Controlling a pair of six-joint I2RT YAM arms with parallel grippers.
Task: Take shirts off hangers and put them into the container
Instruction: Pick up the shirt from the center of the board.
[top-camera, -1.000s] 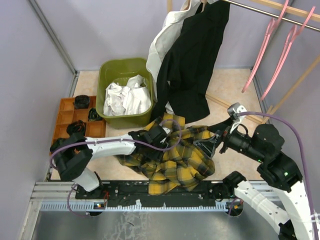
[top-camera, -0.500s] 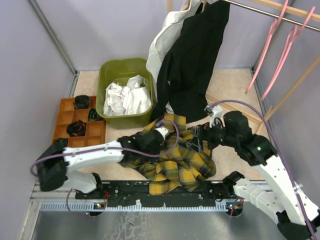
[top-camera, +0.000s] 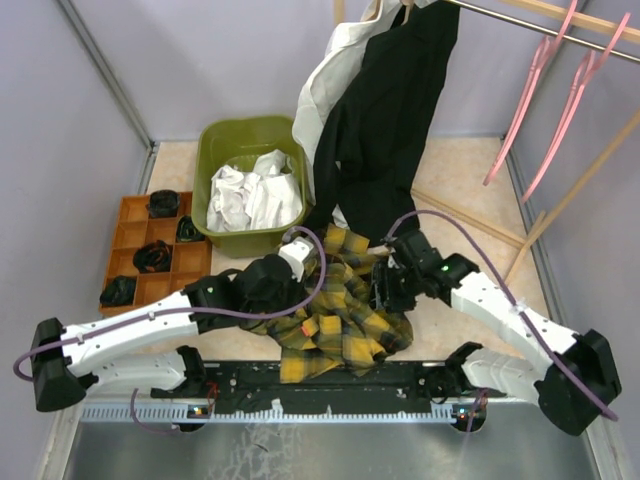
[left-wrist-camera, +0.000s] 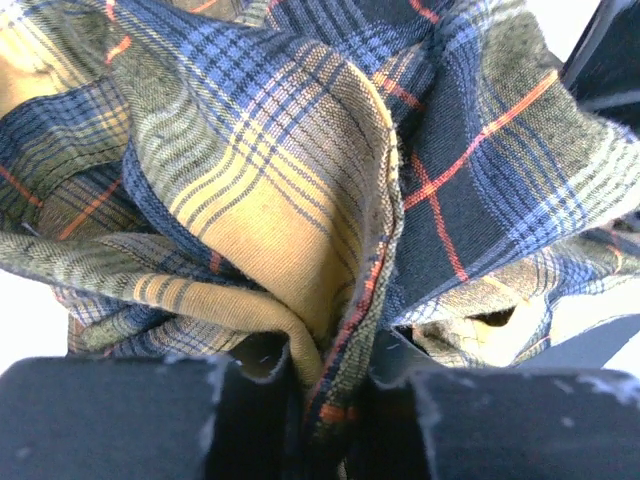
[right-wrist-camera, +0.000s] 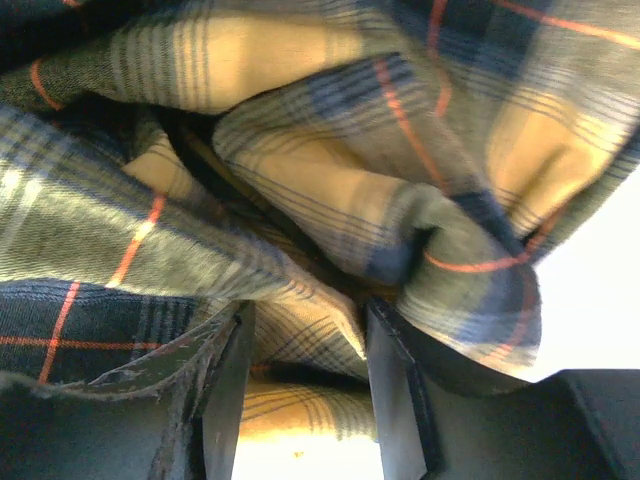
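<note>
Plaid shirt (top-camera: 340, 310), yellow and black, lies crumpled on the table just in front of the olive-green container (top-camera: 218, 140), toward the arm bases. The left gripper (left-wrist-camera: 335, 395) meets the shirt on the side nearest the container, its fingers clenched on a fold of the cloth. The right gripper (right-wrist-camera: 305, 370) is on the side away from the container. Cloth fills the gap between its fingers, but whether they clamp it cannot be told. A white shirt (top-camera: 250, 195) lies bundled inside the container.
</note>
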